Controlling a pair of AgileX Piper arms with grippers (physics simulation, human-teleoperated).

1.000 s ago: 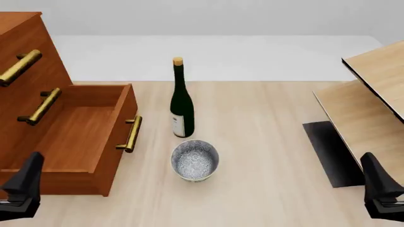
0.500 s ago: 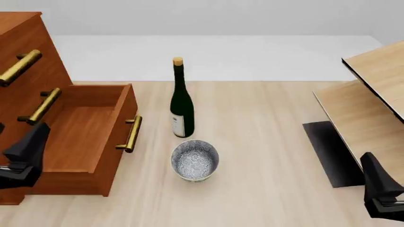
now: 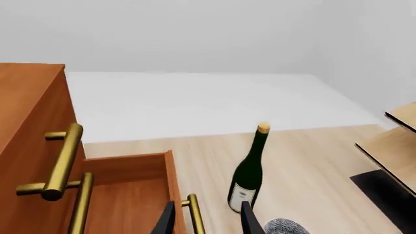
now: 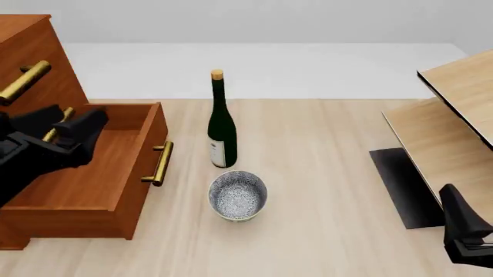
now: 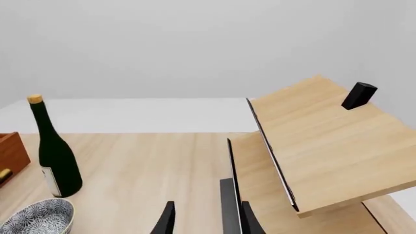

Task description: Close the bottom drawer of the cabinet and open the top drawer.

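Note:
The reddish-brown cabinet point(image 4: 23, 29) stands at the table's left. Its bottom drawer point(image 4: 100, 173) is pulled far out, its brass handle point(image 4: 160, 163) facing the table's middle. The top drawer point(image 4: 58, 69) sits flush, and its brass handle point(image 4: 25, 82) shows in the left wrist view too point(image 3: 62, 163). My left gripper point(image 4: 71, 128) hovers open over the drawer's back part, near the middle drawer's handle point(image 4: 52, 128). In the left wrist view its fingertips point(image 3: 247, 218) frame the bottom handle point(image 3: 194, 214). My right gripper point(image 4: 462, 228) rests low at the near right, open point(image 5: 206, 219) and holding nothing.
A green wine bottle point(image 4: 221, 133) stands upright mid-table, just right of the open drawer. A patterned bowl point(image 4: 238, 195) sits in front of it. Pale slanted wood panels point(image 4: 454, 115) and a black mat point(image 4: 400, 184) fill the right side.
My left gripper has risen from the near left corner and moved forward over the open bottom drawer. The right arm, the bottle and the bowl have not moved.

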